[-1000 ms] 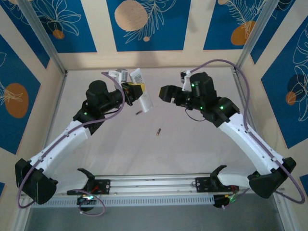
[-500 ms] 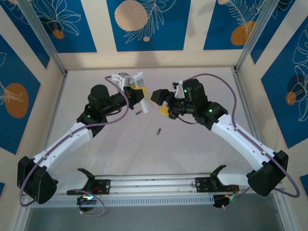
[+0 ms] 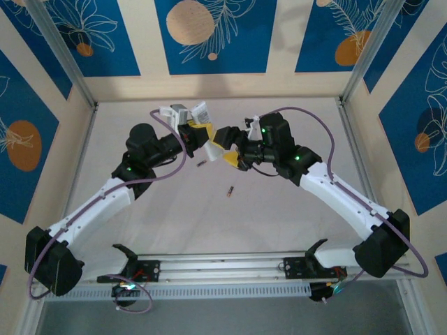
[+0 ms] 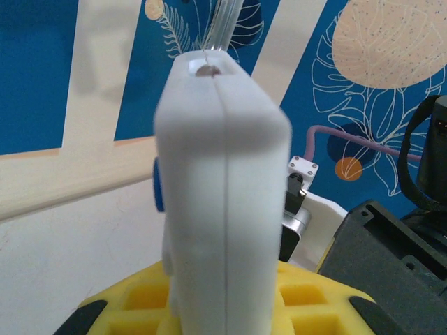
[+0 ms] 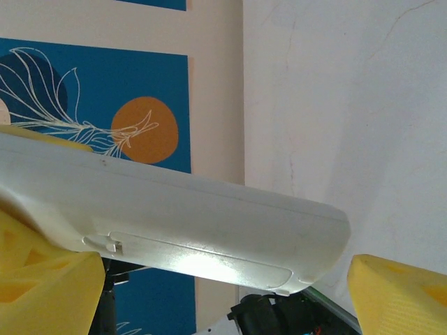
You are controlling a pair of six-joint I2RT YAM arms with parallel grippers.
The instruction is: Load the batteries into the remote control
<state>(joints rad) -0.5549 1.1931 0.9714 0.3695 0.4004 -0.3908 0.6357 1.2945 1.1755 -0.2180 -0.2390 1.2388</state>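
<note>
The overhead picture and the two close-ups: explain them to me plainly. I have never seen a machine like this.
These are two robot arms bolted at the near edge of a table. Each ends in a two-finger gripper with yellow pads. The overhead picture looks down from above and behind the arms. Each close-up comes from a camera on one wrist. The left gripper is shut on a white remote control, lifted off the table. The right gripper is open, with its pads on either side of the remote's end, not squeezing it. Two small batteries lie loose on the table, one nearer the grippers and one nearer the arm bases.
</note>
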